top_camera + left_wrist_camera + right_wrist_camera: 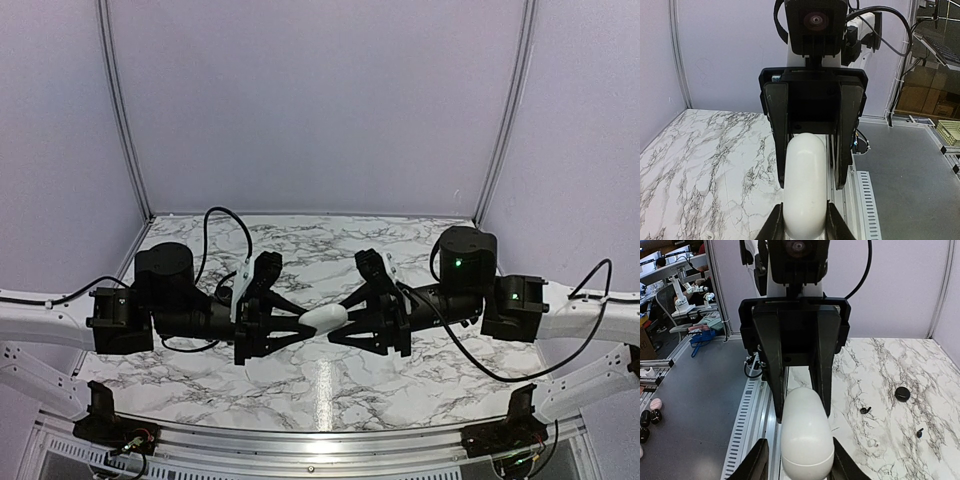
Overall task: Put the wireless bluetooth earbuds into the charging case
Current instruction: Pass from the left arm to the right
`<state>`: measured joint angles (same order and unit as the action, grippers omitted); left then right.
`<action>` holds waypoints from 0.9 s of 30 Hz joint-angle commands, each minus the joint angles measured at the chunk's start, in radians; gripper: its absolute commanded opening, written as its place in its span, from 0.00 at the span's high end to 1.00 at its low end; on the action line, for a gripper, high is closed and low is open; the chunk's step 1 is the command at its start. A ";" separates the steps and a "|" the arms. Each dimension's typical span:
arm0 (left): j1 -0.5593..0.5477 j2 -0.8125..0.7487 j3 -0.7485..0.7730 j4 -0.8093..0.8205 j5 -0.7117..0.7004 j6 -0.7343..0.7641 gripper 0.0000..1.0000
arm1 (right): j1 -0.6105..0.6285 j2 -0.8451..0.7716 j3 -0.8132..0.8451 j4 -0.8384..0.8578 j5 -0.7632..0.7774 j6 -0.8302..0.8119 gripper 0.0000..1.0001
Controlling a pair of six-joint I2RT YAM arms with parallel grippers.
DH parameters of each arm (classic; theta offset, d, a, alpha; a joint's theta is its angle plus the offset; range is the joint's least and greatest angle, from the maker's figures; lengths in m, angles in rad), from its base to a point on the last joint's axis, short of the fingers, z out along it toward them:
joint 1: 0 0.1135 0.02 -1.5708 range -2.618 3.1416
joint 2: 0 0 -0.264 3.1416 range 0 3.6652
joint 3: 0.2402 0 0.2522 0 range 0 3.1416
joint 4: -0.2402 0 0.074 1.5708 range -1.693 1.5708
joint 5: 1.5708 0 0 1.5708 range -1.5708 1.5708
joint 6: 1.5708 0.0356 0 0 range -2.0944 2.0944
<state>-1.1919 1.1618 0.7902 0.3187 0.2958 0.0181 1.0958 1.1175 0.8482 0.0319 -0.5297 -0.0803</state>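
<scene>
— First entry, leftmost?
— Left gripper (805,227): jaws narrowed and clamped on one end of the white charging case (325,318), which is held level in the air over the middle of the marble table (300,390).
— Next along?
— Right gripper (799,462): fingers drawn close round the case's other end. Whether they press it, I cannot tell.
— Earbuds?
— Two black earbuds (865,410), loose on the table, apart from each other, in from its railed near edge. A black disc (902,393) lies nearby.
</scene>
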 commanded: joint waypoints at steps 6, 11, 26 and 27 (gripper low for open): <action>0.005 0.015 0.039 0.054 0.014 -0.008 1.00 | 0.010 0.002 0.032 -0.005 -0.006 -0.006 0.66; 0.005 0.017 0.039 0.055 0.009 -0.004 1.00 | 0.010 0.008 0.032 -0.004 -0.014 -0.002 0.73; 0.005 -0.006 0.031 0.054 -0.027 0.002 0.39 | 0.010 0.009 0.038 -0.029 0.011 -0.012 0.94; 0.005 -0.003 0.034 0.055 -0.029 0.002 0.39 | 0.010 0.012 0.042 -0.043 0.012 -0.016 0.94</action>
<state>-1.1908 1.1698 0.7902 0.3416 0.2867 0.0151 1.0969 1.1202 0.8482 0.0193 -0.5285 -0.0830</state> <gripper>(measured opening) 0.605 0.259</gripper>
